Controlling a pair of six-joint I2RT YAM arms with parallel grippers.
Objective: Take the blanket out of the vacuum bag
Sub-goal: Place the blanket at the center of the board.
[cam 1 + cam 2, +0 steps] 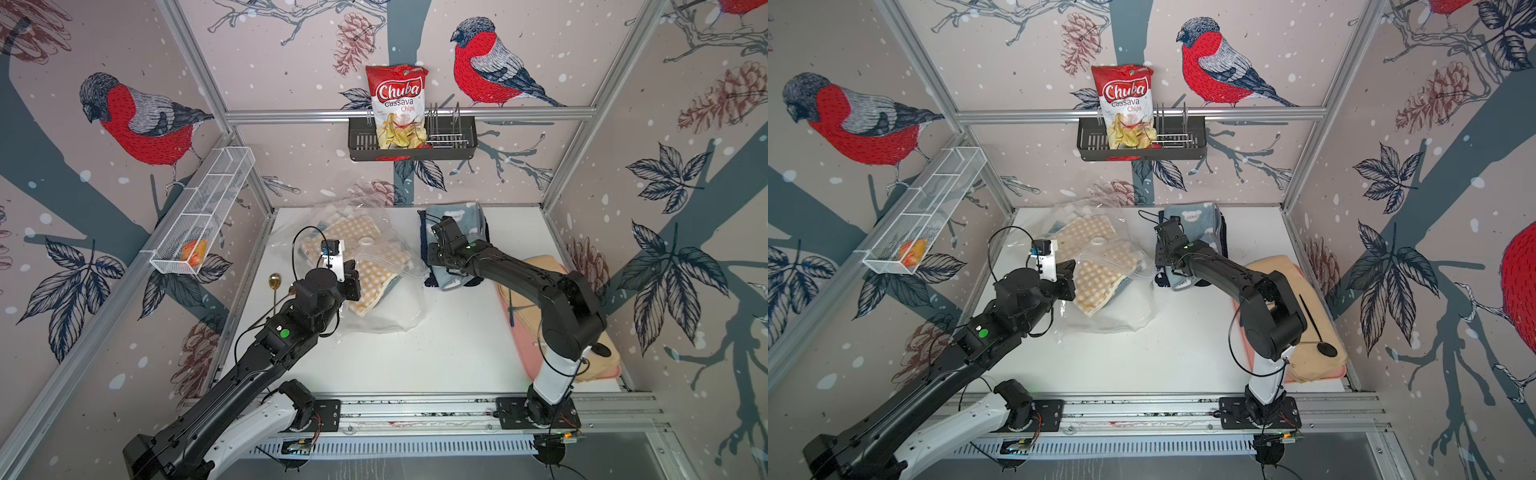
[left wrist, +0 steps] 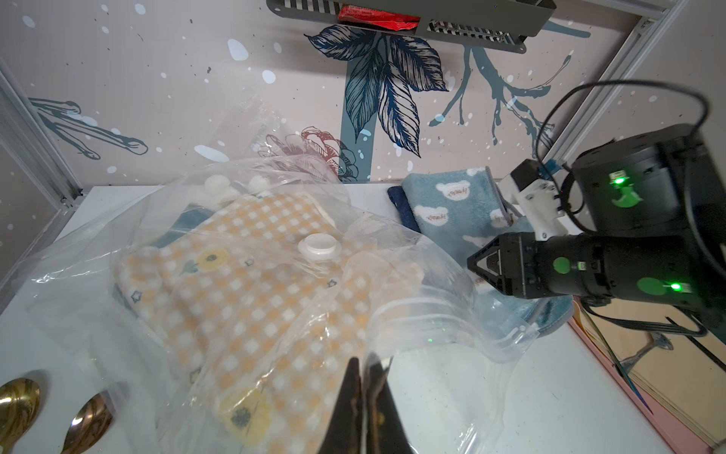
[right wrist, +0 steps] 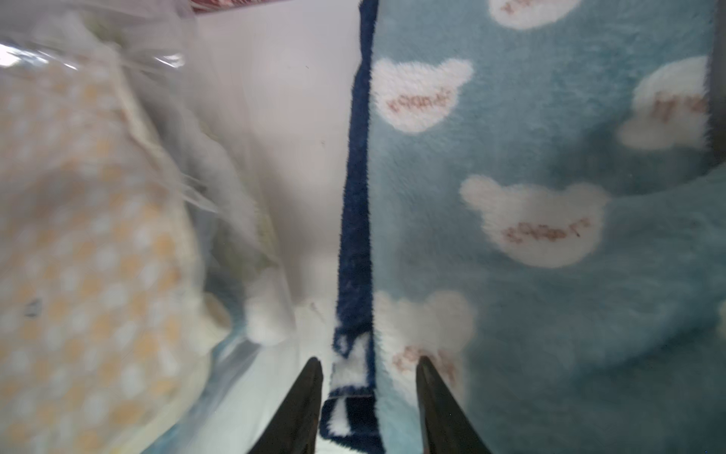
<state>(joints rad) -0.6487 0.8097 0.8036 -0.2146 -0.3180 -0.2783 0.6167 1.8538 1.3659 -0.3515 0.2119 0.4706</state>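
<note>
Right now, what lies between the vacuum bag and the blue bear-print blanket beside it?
Only a narrow strip of bare white table separates the vacuum bag from the blue blanket; the right wrist view shows it.

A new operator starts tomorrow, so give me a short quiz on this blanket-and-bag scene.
1. True or false: the checked blanket lies fully outside the vacuum bag.
2. What is the left claw pinching? A) a spoon B) the bag's clear plastic C) the chip packet
3. Fill in: the right claw stands open over the edge of the blue blanket, which is printed with white ___ faces.
Key: 1 false; 2 B; 3 bear.
</note>
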